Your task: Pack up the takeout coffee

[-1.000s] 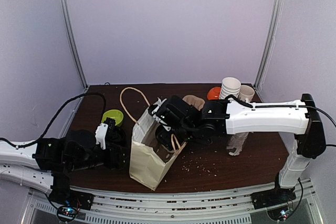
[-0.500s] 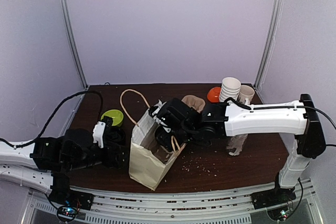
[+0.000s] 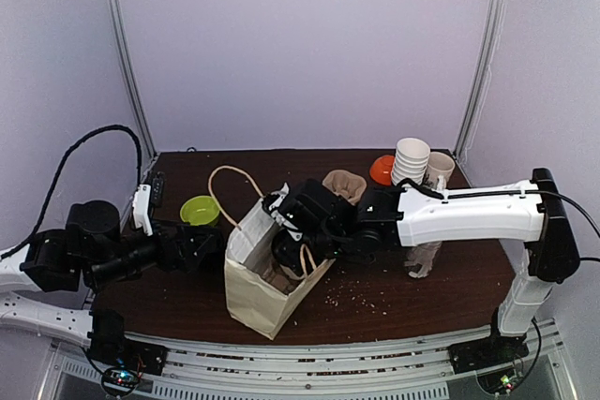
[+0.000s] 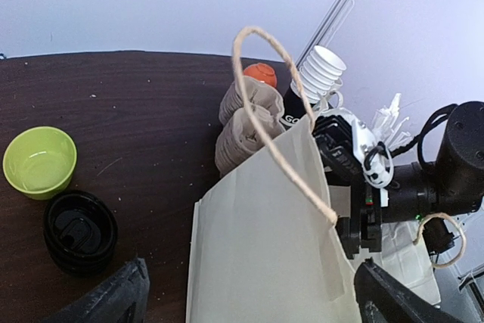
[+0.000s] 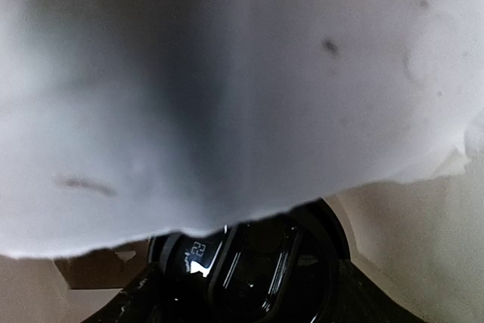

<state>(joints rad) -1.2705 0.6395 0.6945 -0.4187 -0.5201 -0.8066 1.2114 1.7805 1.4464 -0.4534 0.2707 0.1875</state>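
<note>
Left gripper (image 3: 208,246): spread wide, nothing held, paper bag (image 3: 253,288) just ahead. Coffee cup (image 5: 253,259): clamped by right gripper (image 5: 246,300) inside bag.

A robot lab booth: plain lilac walls (image 3: 300,44) and metal poles (image 3: 125,63) stand behind a brown bench (image 3: 422,302). Aluminium rails (image 3: 309,367) along its near edge carry two white-and-black arms (image 3: 84,252) and cables (image 3: 89,136).

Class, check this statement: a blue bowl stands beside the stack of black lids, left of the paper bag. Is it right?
No. The bowl is yellow-green, not blue; the left wrist view shows it. It does stand beside the stack of black lids, left of the paper bag.
</note>
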